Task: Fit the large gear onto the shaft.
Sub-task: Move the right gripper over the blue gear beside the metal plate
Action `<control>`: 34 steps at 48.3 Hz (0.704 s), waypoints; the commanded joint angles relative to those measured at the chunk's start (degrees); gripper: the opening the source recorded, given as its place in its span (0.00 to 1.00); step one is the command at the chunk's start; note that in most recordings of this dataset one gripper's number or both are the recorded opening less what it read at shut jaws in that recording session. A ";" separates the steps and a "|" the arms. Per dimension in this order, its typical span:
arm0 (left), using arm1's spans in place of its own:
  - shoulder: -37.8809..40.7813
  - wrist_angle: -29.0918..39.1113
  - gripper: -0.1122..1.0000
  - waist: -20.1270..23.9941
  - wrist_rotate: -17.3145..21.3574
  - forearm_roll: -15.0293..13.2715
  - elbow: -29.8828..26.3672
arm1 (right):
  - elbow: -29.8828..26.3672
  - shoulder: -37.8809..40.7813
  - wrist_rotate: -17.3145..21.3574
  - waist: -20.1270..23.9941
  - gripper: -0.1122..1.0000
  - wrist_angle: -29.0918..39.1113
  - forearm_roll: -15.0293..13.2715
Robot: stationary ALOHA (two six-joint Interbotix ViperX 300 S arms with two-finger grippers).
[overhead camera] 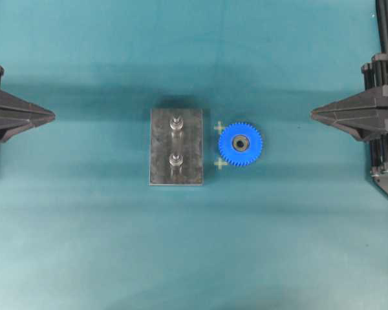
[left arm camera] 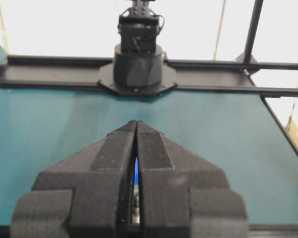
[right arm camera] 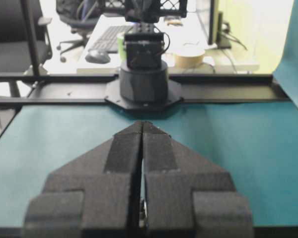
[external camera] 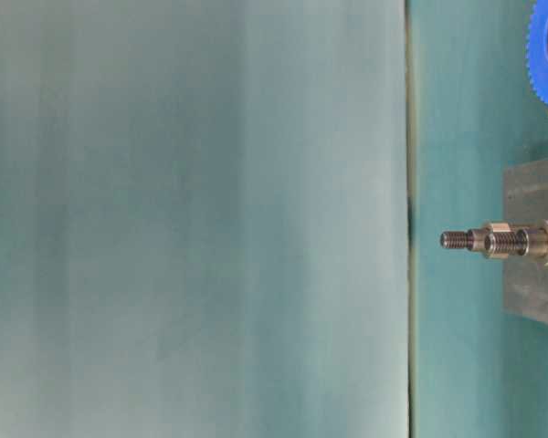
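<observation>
overhead view: a grey rectangular plate (overhead camera: 176,147) is seen at the middle of the teal table (overhead camera: 194,258), its long side running top to bottom; two silvery pegs are carried upright on it, one nearer the top edge (overhead camera: 176,122) and the shaft (overhead camera: 176,159) nearer the bottom, though which of the two alike pegs is meant cannot be told; the large gear (overhead camera: 240,143), bright blue with a dark metal-ringed hub hole, is laid flat on the table just beside the plate's right edge, apart from it, between two pale cross marks; it is held by neither arm; the left gripper (overhead camera: 53,116) is shown at the left edge and the right gripper (overhead camera: 312,114) at the right edge, both well apart from plate and gear, tips pointed toward the middle; wrist views: the fingers of each gripper are pressed together with nothing between them; table-level view: the pegs are seen side-on, overlapping, with threaded tips.
</observation>
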 commanded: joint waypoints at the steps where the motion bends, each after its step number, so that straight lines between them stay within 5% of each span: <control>1: 1.67 2.81 0.10 0.53 -1.67 0.44 -2.11 | -1.67 1.41 0.35 -1.32 0.11 -0.09 0.53; 6: 4.57 9.76 0.10 1.49 -2.20 0.53 -4.92 | -6.06 4.57 2.02 -4.39 0.11 12.30 8.35; 9: 6.50 13.62 0.10 2.02 -2.11 0.62 -6.77 | -8.79 7.12 3.25 -6.50 0.11 21.71 10.46; 21: 13.97 19.69 0.10 2.29 -1.93 0.88 -10.11 | -17.05 20.39 3.78 -10.02 0.11 38.14 9.49; 34: 22.41 19.86 0.10 2.29 -1.85 0.88 -11.43 | -19.69 35.24 3.96 -10.28 0.11 40.08 9.14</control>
